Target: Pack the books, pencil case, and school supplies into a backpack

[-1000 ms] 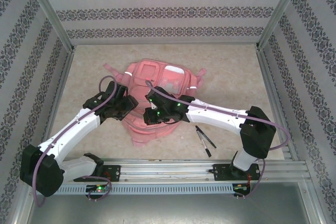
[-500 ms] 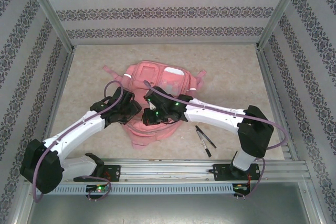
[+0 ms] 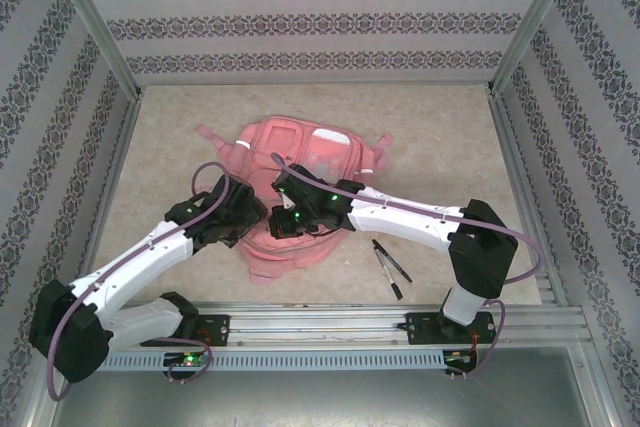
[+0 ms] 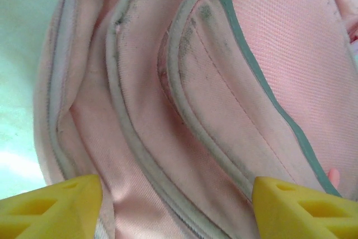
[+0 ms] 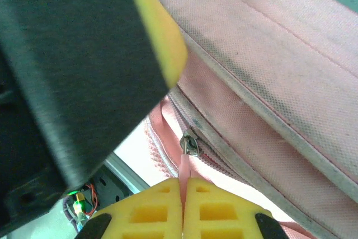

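**Zip pull pinched by R gripper; L gripper spread over backpack**

The table [image 3: 450,147], w/ a beige mottled top, is the largest thing seen. The pink backpack [image 3: 300,147] is laid flat approx. at its centre, a little to the left, and both arms are bent over its near half.

The left gripper [image 4: 178,208] is held close above the fabric, over the grey piped seams. Its yellow fingers [image 4: 50,205] are spread wide apart and nothing is grasped between them.

The right gripper [image 5: 183,200] is placed just beside it, on the right. Its fingers are pressed together, and the pink zipper pull [image 5: 184,167] is pinched between them. The metal slider [image 5: 190,145] is seen just beyond the tips.

The two black pens [image 3: 392,262] are lying on the table to the right of the backpack's near end, close together, apart from the fabric.
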You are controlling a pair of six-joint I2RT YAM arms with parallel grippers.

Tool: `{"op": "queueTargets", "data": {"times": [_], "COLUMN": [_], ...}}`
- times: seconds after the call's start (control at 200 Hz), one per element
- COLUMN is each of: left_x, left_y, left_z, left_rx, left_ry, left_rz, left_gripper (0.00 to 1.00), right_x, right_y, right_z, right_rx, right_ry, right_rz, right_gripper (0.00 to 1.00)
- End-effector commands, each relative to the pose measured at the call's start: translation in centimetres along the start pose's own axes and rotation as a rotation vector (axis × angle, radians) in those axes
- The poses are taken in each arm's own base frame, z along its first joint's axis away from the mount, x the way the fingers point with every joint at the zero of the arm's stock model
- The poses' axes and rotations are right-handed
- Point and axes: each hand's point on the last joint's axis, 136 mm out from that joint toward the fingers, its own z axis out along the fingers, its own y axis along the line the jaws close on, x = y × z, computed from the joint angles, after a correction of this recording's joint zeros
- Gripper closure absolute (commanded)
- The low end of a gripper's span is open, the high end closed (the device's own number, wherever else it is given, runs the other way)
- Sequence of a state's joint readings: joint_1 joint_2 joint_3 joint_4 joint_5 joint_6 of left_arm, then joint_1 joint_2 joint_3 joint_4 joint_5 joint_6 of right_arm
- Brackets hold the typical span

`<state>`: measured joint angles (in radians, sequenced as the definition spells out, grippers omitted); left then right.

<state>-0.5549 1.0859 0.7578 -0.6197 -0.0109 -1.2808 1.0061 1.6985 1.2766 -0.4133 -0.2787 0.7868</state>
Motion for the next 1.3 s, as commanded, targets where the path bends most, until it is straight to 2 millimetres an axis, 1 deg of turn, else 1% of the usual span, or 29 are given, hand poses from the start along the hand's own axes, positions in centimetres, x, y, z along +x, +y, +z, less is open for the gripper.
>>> {"op": "queueTargets", "data": {"times": [0.0,0.11,0.215,0.3,0.34,0.38,0.415,0.485,0.52,0.645,0.729,0.819,0.884,0.969,1.009,1.059,1.159,1.219,1.294], "left_x": [0.0,0.1,0.5,0.8,0.8,0.7,0.5,0.2,-0.1,-1.4,-2.2,-2.9,-3.2,-3.7,-4.0,-4.4,-4.7,-4.8,-5.1], "left_y": [0.5,-0.3,-0.9,-1.6,-1.8,-1.9,-1.8,-1.7,-1.5,-1.2,-0.9,-0.8,-1.0,-1.2,-1.1,-1.0,-1.1,-1.2,-1.5], "left_z": [-0.3,0.9,2.6,3.8,4.2,4.5,4.6,4.5,4.2,2.2,1.0,0.2,0.0,-0.2,-0.2,-0.3,-0.1,0.0,-0.2], "left_rx": [-0.020,0.009,0.018,0.026,0.024,0.017,0.006,0.008,0.007,0.014,0.012,0.017,0.029,0.036,0.025,0.011,0.025,0.037,0.047], "left_ry": [-0.017,-0.010,0.013,0.031,0.032,0.027,0.021,-0.001,-0.014,-0.056,-0.076,-0.080,-0.069,-0.052,-0.050,-0.049,-0.038,-0.026,-0.007], "left_rz": [-0.026,-0.063,-0.105,-0.127,-0.123,-0.111,-0.105,-0.086,-0.078,-0.038,-0.023,-0.020,-0.021,-0.011,-0.003,0.009,0.005,0.002,0.033], "left_gripper": [0.29,0.31,0.31,0.31,0.34,0.42,0.52,0.87,1.00,1.00,1.00,1.00,1.00,1.00,1.00,1.00,1.00,1.00,1.00], "right_x": [-1.2,-1.0,-0.8,-0.3,0.0,0.3,0.6,1.2,1.7,3.7,5.2,6.2,6.8,7.7,8.1,8.6,9.8,9.9,9.1], "right_y": [3.4,4.2,4.8,4.8,4.7,4.5,4.2,3.2,2.5,-0.7,-2.8,-4.7,-6.1,-8.7,-9.5,-10.4,-11.5,-12.4,-14.0], "right_z": [-0.5,-0.3,-0.1,0.4,0.7,1.0,1.2,1.6,1.8,2.2,1.9,1.3,0.8,-0.1,-0.5,-0.9,-1.5,-2.0,-3.1], "right_rx": [-0.097,-0.109,-0.116,-0.110,-0.104,-0.099,-0.091,-0.063,-0.041,0.041,0.105,0.161,0.208,0.303,0.327,0.347,0.359,0.388,0.453], "right_ry": [-0.034,-0.028,-0.024,-0.012,-0.007,-0.004,0.002,0.006,0.012,0.039,0.051,0.052,0.050,0.042,0.038,0.039,0.050,0.035,-0.002], "right_rz": [-0.045,-0.062,-0.073,-0.071,-0.069,-0.063,-0.055,-0.029,-0.014,0.014,0.012,0.016,0.014,0.007,0.003,0.002,0.008,0.001,-0.009], "right_gripper": [1.00,1.00,1.00,1.00,1.00,1.00,1.00,1.00,1.00,1.00,1.00,1.00,1.00,1.00,1.00,1.00,1.00,1.00,1.00]}}
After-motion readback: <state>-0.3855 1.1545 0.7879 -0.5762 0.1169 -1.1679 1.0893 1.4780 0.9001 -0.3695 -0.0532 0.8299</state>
